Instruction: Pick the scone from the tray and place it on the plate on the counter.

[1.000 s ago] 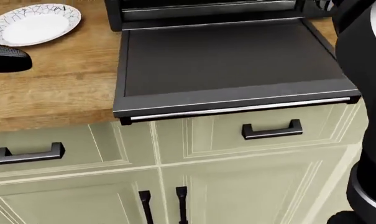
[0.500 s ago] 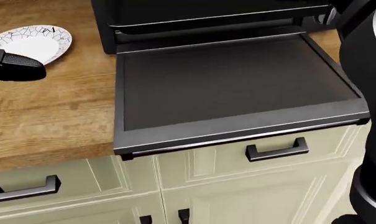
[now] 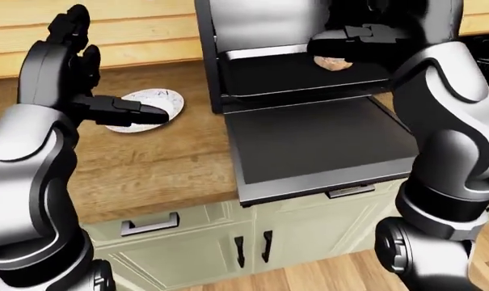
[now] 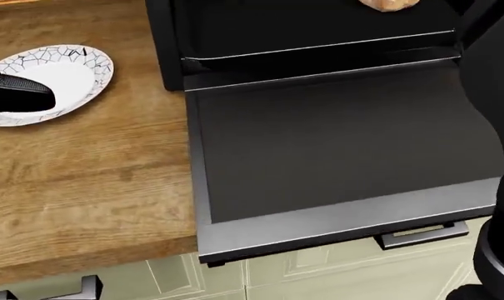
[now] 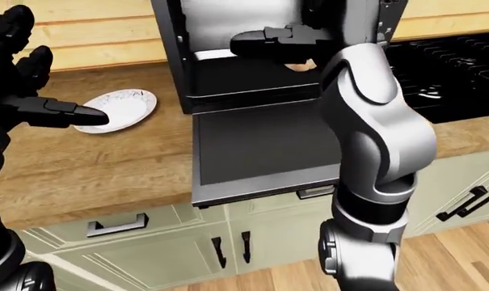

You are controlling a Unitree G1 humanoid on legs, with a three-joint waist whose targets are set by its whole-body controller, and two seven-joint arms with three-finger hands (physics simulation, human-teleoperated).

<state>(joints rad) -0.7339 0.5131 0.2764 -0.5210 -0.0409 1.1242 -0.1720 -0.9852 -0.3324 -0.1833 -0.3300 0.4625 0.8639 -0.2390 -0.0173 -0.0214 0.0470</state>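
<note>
Pale green cabinets (image 3: 196, 242) with dark handles stand at the bottom of the left-eye view, and above them lies the wooden surface (image 3: 163, 170). On this surface, toward the right, the dark door (image 3: 317, 142) of a small oven (image 3: 252, 36) lies open and flat, with its edge out over the cabinets. To the left of the door, the left hand (image 3: 119, 112) hangs above the surface with its fingers spread wide and holds nothing; one dark finger reaches over the near edge of the plate (image 3: 151, 106). The plate is white with a thin cracked pattern on its rim, it rests on the surface just beside the oven, and nothing lies on it. Farther off, inside the oven, the dark tray (image 3: 308, 76) sits above the open door. The scone (image 3: 333, 62) lies on the tray, toward its right side. The right hand (image 3: 353, 39) is just above the scone, with its fingers stretched out, not closed around it; I cannot tell whether they touch it. Behind everything is a wall of light wooden boards (image 3: 139, 30).
</note>
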